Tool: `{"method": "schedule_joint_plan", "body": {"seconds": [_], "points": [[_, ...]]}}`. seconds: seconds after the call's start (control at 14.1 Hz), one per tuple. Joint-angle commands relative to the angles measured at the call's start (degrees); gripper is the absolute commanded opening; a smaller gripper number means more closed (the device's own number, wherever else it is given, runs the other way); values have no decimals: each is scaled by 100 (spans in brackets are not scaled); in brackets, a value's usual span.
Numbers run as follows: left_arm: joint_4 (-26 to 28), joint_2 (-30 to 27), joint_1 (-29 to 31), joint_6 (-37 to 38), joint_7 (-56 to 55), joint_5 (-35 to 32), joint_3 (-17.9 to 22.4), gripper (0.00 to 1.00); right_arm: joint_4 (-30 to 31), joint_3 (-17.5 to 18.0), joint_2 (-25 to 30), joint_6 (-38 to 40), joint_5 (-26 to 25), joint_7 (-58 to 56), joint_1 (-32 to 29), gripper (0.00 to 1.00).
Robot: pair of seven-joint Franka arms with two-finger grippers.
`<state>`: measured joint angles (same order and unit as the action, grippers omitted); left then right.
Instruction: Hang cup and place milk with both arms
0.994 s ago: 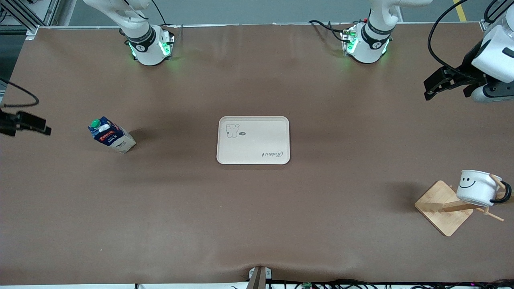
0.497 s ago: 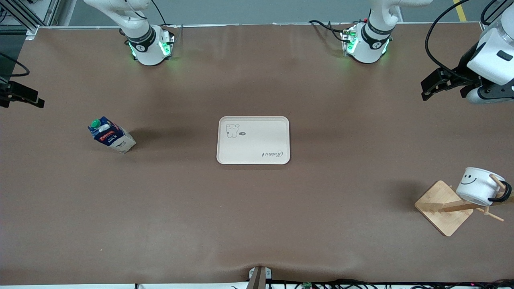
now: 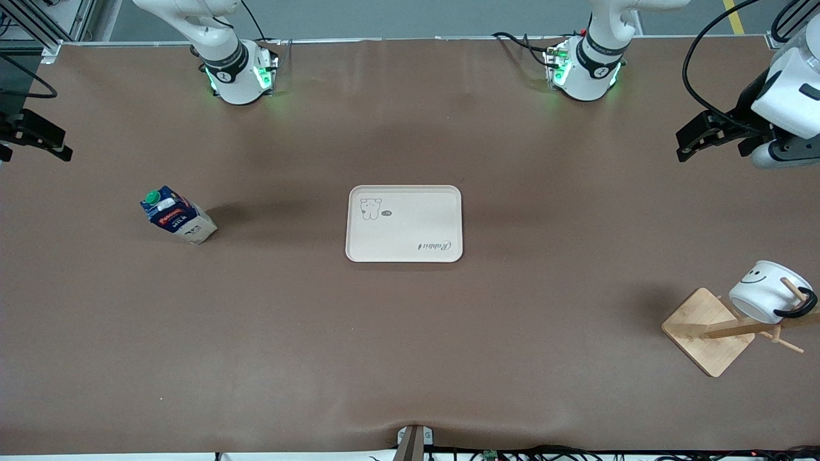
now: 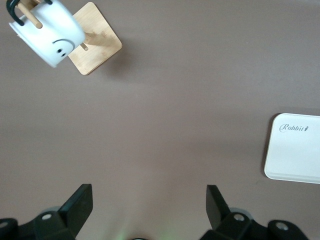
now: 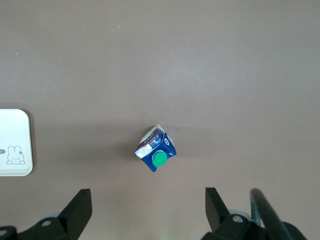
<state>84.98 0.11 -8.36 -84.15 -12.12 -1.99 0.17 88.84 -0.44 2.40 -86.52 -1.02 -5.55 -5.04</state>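
The cup (image 3: pixel 762 293), white with a black smiley, hangs tilted by its black handle on a peg of the wooden rack (image 3: pixel 708 331) at the left arm's end of the table; the left wrist view shows the cup (image 4: pixel 49 31) too. The milk (image 3: pixel 177 216) stands on the cloth toward the right arm's end, and its green cap faces up in the right wrist view, milk (image 5: pixel 156 149). My left gripper (image 3: pixel 681 146) hangs open and empty over that end's edge, left gripper (image 4: pixel 149 205). My right gripper (image 3: pixel 66 146) hangs open and empty at the other end, right gripper (image 5: pixel 148 207).
A cream tray (image 3: pixel 403 246) with a rabbit drawing lies at the table's middle, between the milk and the rack. Brown cloth covers the whole table. The two arm bases glow green along the table's edge farthest from the front camera. Cables run along the edge nearest it.
The cup has swung and tipped further on its peg. My right gripper has drifted toward the bases' side of the table. The left gripper has barely shifted.
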Motion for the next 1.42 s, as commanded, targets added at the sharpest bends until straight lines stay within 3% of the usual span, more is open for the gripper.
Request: {"method": "schedule_joint_plan", "body": {"seconds": [0.0,0.43,1.35], "points": [[70,-29,107,-84,43,225,9,100,-332,0,-223,65,-12,10,-24,100],[247,-240,283,-84,17,269,9,100,-332,0,-223,74,14,28,-6,100],[62,-117,186,-58,43,172,-43,100,-332,0,-223,74,14,28,-41,100]]}}
